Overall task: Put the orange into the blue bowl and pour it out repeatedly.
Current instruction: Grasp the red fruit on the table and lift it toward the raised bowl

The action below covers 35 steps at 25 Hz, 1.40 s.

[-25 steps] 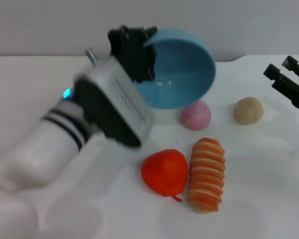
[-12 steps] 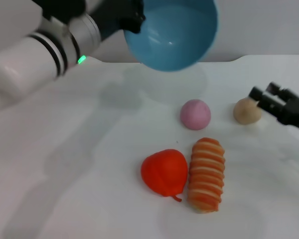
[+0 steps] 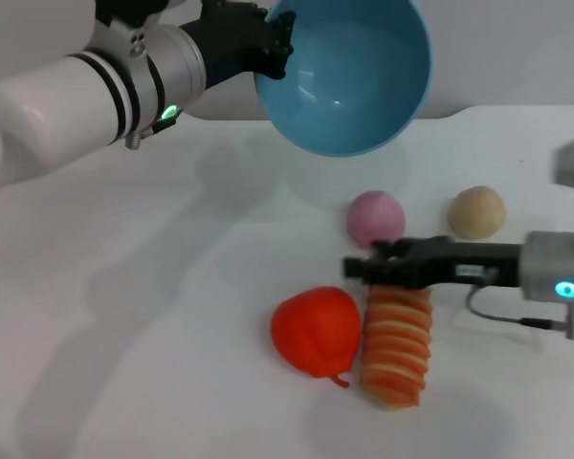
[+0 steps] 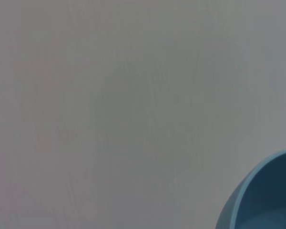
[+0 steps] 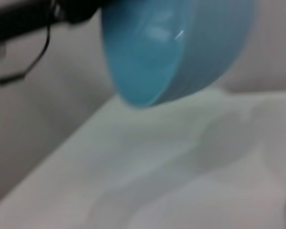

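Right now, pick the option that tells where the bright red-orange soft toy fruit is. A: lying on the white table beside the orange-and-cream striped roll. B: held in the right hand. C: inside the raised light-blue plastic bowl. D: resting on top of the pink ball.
A: the red-orange toy fruit lies on the white table, next to the striped roll, while the light-blue bowl hangs empty above.

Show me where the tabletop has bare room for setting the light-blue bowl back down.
The white table is bare to the left of the red-orange toy orange, beneath the left gripper holding the light-blue plastic bowl tilted aloft. It is crowded around the striped roll, pink ball and beige ball, where the right gripper reaches in.
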Motion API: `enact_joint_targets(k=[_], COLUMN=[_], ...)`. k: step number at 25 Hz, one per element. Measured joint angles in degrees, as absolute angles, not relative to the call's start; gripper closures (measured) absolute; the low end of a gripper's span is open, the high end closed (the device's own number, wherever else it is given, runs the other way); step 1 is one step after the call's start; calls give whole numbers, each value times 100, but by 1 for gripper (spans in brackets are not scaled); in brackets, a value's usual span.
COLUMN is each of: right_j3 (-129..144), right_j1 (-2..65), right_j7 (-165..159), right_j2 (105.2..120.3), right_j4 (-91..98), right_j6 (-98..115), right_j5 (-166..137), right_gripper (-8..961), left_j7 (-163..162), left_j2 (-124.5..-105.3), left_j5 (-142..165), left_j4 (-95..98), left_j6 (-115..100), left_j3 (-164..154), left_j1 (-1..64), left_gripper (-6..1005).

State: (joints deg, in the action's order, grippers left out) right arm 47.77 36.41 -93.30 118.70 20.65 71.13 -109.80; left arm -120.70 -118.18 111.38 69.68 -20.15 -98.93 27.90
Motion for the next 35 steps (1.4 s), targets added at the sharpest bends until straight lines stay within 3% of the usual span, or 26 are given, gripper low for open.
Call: enact_joint_targets(k=[8, 19, 30, 35], right_j3=[5618, 6181, 6125, 6109], right_j1=[4318, 4300, 4099, 4029], right_j7=[-9591, -9738, -9403, -9108], right_j2=[11918, 11916, 11915, 11904], right_j4=[1671, 1734, 1999, 2028], right_j6=[6918, 6813, 6914, 7189], right_j5=[-11156, -11179, -11097, -10847], right_gripper=[197, 201, 654, 711], left_j7=[-12098, -12076, -12070, -12057], left_j2=[-11812, -11820, -11812, -11812], left_j5=[11126, 11118, 11118, 11118], left_j4=[6853, 6714, 6660, 6629], left_j6=[-2024, -1984, -1980, -1926], left_j3=[-9913, -9929, -9921, -9930], left_j1=[2778, 2816, 2805, 2799], left_gripper=[1000, 999, 1000, 1000])
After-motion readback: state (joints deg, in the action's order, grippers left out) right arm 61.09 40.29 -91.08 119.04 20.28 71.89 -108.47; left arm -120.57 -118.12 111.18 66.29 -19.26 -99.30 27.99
